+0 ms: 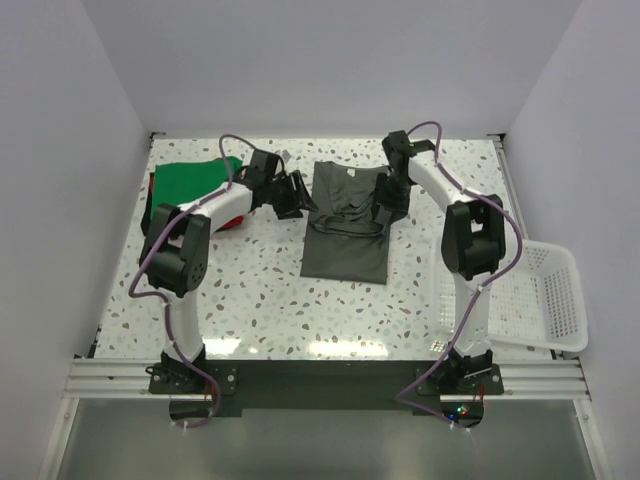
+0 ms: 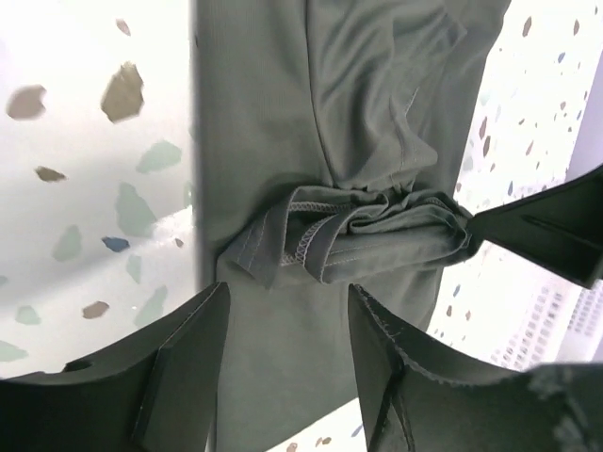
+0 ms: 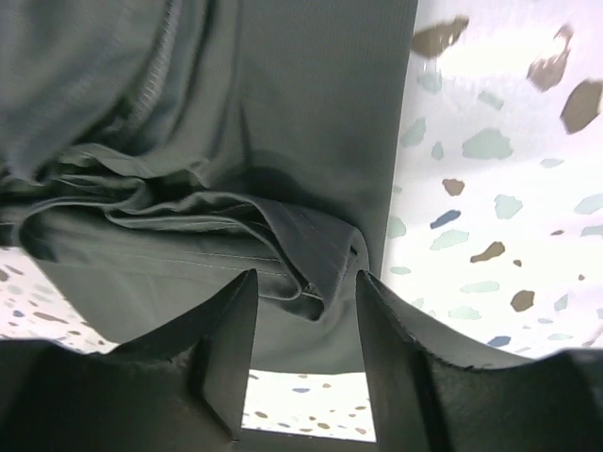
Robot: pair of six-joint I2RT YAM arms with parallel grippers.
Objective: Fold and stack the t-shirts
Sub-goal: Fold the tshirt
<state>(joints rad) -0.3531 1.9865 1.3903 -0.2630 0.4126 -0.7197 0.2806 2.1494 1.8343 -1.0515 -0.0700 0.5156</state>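
Note:
The dark charcoal-grey t-shirt (image 1: pixel 345 230) lies mid-table as a narrow strip, with a bunched ridge of folds across its middle (image 2: pixel 377 231) (image 3: pixel 188 217). My left gripper (image 1: pixel 300 196) (image 2: pixel 287 330) hovers at the shirt's left edge, open, with the end of the bunched folds just ahead of its fingertips. At the right edge my right gripper (image 1: pixel 384 212) (image 3: pixel 306 315) is open too, a loose fold of cloth lying just ahead of its fingertips (image 3: pixel 231 339). A folded green t-shirt (image 1: pixel 190 185) rests at the back left, with a sliver of the red one (image 1: pixel 232 222) showing beside the left arm.
A white mesh basket (image 1: pixel 548 295) overhangs the table's right edge beside the right arm. White walls enclose the speckled table (image 1: pixel 260 300) on three sides. The other arm's dark finger (image 2: pixel 556 231) shows at the right of the left wrist view.

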